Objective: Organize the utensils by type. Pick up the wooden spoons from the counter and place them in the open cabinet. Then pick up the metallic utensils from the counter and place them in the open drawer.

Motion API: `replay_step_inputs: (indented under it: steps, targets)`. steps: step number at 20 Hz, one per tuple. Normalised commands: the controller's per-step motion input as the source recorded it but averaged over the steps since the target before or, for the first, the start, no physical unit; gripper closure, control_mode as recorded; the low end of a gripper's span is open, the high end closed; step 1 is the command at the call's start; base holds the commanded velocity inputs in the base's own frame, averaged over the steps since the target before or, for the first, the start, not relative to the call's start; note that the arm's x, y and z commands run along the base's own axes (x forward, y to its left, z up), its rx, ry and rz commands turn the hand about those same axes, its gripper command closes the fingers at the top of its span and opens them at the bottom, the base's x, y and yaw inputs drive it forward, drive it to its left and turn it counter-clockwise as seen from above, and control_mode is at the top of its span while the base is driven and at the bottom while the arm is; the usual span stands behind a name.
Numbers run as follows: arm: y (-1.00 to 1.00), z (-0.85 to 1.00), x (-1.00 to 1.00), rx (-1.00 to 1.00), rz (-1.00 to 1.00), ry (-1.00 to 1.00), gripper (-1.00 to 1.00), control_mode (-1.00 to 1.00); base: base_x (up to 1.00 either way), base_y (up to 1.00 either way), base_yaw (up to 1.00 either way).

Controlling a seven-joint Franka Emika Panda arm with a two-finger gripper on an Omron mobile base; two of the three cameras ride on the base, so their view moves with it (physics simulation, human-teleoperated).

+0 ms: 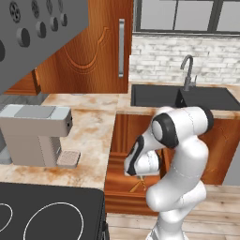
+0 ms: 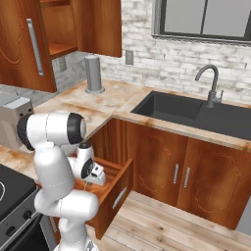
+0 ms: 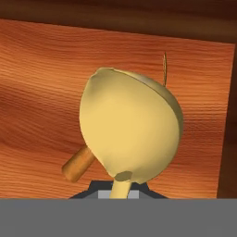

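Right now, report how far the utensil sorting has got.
Done: a brown handle already lies in the open drawer. In hand: the end effector is shut on a pale yellow spoon above the drawer floor. Left: releasing it; what the open cabinet holds cannot be told.

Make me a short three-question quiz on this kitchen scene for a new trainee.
1. True or false: the drawer beside the sink cabinet is open.
2. What do the shut jaws hold above the drawer floor? A. a spoon B. a fork C. a cup
3. Fill in: the appliance standing behind the stovetop is a ____.
Key: 1 true; 2 A; 3 coffee machine.
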Motion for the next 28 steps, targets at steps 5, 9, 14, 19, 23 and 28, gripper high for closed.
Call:
replay_step_inputs:
  steps: [5, 9, 14, 19, 23, 28]
  targets:
    - [0.02, -0.28, 0.23, 0.01, 0.00, 0.00, 1.00, -1.00, 0.00, 0.00, 0.00]
    - [0.06, -0.29, 0.15, 0.01, 0.00, 0.00, 1.00, -1.00, 0.00, 0.00, 0.00]
    - [0.09, -0.35, 0.03, 0.00, 0.00, 0.00, 1.00, -1.00, 0.00, 0.00, 0.00]
    - [0.04, -0.24, 0.16, 0.00, 0.00, 0.00, 1.00, -1.00, 0.00, 0.00, 0.00]
    - [0.03, -0.18, 0.16, 0.00, 0.00, -0.01, 1.00, -1.00, 0.00, 0.00, 0.00]
    - [0.04, -0.18, 0.14, 0.00, 0.00, -0.01, 1.00, -1.00, 0.00, 0.00, 0.00]
